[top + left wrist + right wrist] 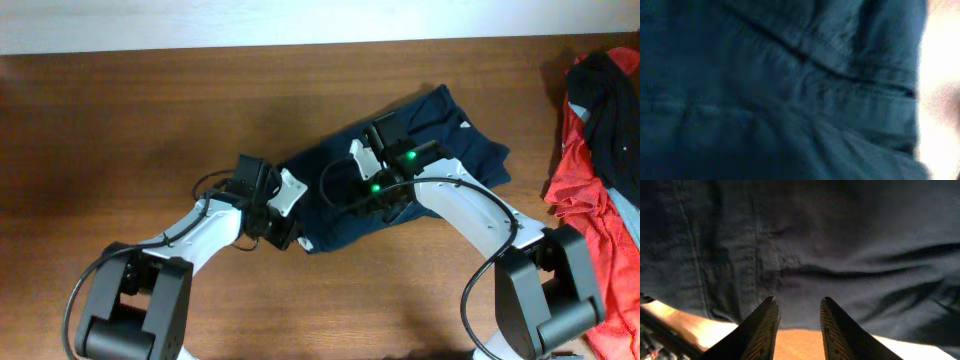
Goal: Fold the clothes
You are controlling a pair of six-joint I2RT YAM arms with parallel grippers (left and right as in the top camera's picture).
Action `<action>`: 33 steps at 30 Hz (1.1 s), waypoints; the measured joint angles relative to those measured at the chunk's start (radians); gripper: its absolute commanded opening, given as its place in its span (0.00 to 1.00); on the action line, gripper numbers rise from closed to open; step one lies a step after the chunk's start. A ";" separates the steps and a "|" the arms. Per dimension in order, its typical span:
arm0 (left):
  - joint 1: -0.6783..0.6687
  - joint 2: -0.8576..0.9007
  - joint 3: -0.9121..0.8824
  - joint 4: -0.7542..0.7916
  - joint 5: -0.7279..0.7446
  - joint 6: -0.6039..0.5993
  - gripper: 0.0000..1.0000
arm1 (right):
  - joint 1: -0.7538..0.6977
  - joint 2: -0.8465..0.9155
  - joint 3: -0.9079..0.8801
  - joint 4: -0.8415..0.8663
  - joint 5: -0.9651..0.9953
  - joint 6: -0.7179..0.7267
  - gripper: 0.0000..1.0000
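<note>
The shorts (440, 150) lay near the middle of the tabletop (120, 110), a little toward your right side. They were laid on a diagonal, with wrinkles and one small white label (467, 127) showing near the far edge. They were already folded in half lengthwise.

Your left tool (293, 195) was at the near-left edge of the shorts. Its wrist camera showed only blurred navy cloth with a seam and no fingers, so you could not tell if it was holding the cloth or only pressing on it. Your right tool (798, 302) was over the middle of the garment. Its two fingers stood a narrow way apart with nothing between them, and bare wood showed in the gap, with the cloth just beyond the tips.

Several things could go wrong from here, I think. If the left tool had caught only the top layer, a lift would open the shorts instead of folding them. You also had no clear view to check this. The right tool's gap was small, so it could slide over the soft cloth and take nothing, or push a new wrinkle. If one arm pulled before the other had a grip, the fold would come out twisted. A long pull to the right could bring the shorts against the red garment heap (600, 150) at the edge.
</note>
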 measured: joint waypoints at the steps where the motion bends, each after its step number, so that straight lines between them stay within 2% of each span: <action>1: 0.002 0.001 0.000 -0.005 -0.005 -0.023 0.12 | 0.000 0.000 0.000 0.001 -0.023 -0.019 0.32; 4: 0.036 -0.002 0.000 -0.013 -0.019 -0.109 0.13 | 0.000 0.000 0.000 0.001 -0.114 -0.084 0.31; 10: 0.206 -0.099 0.001 -0.064 -0.026 -0.264 0.23 | 0.004 0.000 0.000 0.003 -0.313 -0.217 0.32; 13: 0.282 -0.183 0.006 -0.091 -0.019 -0.298 0.23 | 0.027 0.000 0.000 0.016 -0.339 -0.247 0.31; 18: 0.320 -0.253 0.016 -0.127 -0.009 -0.320 0.24 | 0.122 0.021 0.000 0.056 -0.302 -0.262 0.32; 22: 0.321 -0.254 0.016 -0.132 -0.006 -0.323 0.24 | 0.199 0.092 0.000 0.130 -0.188 -0.199 0.31; 26: 0.321 -0.254 0.016 -0.142 -0.005 -0.326 0.26 | 0.213 0.201 0.000 0.191 -0.117 -0.086 0.30; 31: 0.321 -0.254 0.016 -0.148 -0.003 -0.327 0.32 | 0.192 0.233 0.011 0.203 -0.138 0.005 0.30; 33: 0.321 -0.254 0.016 -0.151 -0.003 -0.327 0.39 | 0.187 0.236 0.011 0.210 -0.153 0.021 0.30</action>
